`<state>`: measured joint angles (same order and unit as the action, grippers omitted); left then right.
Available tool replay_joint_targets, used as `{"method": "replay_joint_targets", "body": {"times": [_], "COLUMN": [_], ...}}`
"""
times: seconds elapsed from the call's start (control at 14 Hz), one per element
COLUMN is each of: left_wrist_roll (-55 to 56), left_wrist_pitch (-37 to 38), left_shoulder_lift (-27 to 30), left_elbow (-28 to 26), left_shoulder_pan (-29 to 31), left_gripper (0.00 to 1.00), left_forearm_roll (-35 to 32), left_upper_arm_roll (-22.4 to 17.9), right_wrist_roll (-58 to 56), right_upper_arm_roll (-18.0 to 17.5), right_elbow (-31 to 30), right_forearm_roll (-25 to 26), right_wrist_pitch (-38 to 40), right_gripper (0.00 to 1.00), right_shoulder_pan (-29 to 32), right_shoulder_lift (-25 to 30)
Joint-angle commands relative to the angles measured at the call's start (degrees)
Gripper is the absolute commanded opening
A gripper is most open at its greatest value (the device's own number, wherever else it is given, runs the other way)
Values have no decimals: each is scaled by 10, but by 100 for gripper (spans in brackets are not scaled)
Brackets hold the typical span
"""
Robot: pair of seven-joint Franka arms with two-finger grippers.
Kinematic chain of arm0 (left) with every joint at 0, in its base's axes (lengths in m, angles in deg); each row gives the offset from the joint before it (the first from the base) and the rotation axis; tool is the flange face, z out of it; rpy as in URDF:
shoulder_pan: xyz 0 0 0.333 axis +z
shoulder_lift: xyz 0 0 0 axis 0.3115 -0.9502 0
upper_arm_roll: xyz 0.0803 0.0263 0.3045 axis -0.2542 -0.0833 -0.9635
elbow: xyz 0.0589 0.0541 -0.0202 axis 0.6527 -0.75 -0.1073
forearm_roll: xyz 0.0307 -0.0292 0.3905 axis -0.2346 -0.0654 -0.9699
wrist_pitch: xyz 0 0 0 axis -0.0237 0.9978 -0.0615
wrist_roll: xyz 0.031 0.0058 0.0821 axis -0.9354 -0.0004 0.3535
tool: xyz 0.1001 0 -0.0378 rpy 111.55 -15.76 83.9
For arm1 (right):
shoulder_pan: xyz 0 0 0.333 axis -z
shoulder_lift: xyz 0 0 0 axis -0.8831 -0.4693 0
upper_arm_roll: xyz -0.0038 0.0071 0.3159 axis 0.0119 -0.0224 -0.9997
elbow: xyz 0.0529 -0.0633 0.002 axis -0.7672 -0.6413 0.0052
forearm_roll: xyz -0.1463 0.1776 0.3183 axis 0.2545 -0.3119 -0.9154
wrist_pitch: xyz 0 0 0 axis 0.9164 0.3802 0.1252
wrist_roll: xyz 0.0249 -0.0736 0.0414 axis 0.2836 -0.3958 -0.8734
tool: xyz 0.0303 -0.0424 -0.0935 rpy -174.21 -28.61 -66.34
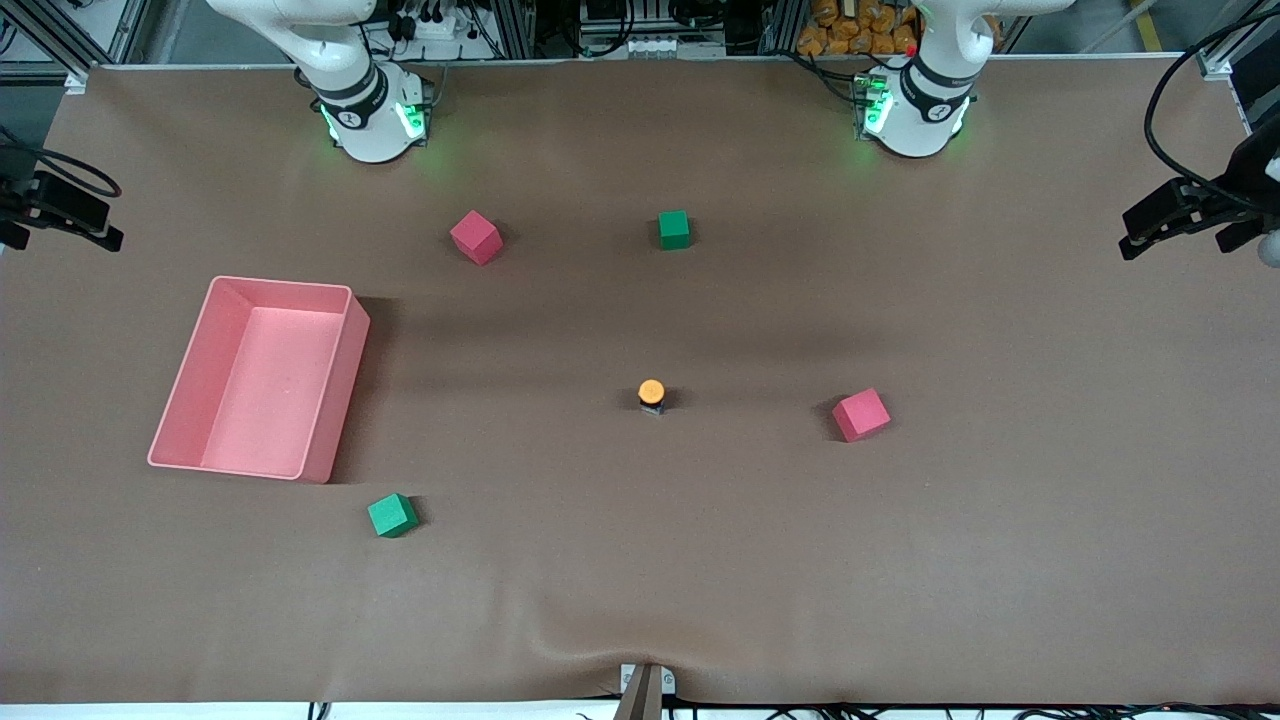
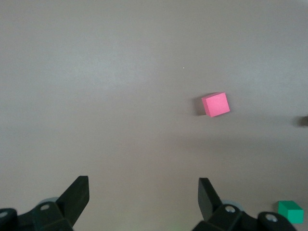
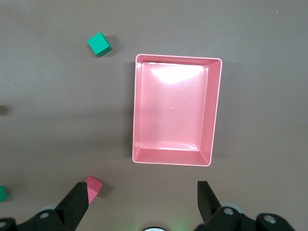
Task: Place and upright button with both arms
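Observation:
The button stands upright on the brown table near its middle, orange cap up on a short dark body. Both arms are held out high at the table's two ends; both grippers show in the front view. My left gripper is open and empty over bare table, with a red cube in its view. My right gripper is open and empty over the table near its base, with the pink bin and a red cube in its view. The button is a dark blur at the edge of the left wrist view.
A pink bin lies toward the right arm's end. Red cubes and green cubes are scattered around. A green cube shows in each wrist view. The grippers hang at both table ends.

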<state>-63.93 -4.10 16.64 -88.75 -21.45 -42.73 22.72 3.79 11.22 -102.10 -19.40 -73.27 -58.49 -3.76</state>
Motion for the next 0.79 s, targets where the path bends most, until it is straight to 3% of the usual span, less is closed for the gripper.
{"method": "replay_joint_targets", "body": {"times": [0.0,0.72], "left_wrist_roll": [-13,-8], "left_wrist_pitch": [2,-6], "left_shoulder_lift": [12,11], "left_elbow": [-6,-7], "left_shoulder_pan": [0,-3], "left_gripper": [100,100], "left_forearm_roll": [4,2], "left_upper_arm_roll": [-2,0], "right_wrist_roll": [5,5], "right_upper_arm_roll": [-1,-1], "right_elbow": [10,10], "right_forearm_roll": [0,-1], "right_wrist_pitch": [1,1], "right_gripper": [100,100], "right_shoulder_pan": [3,3], "right_shoulder_lift": [-5,-5]}}
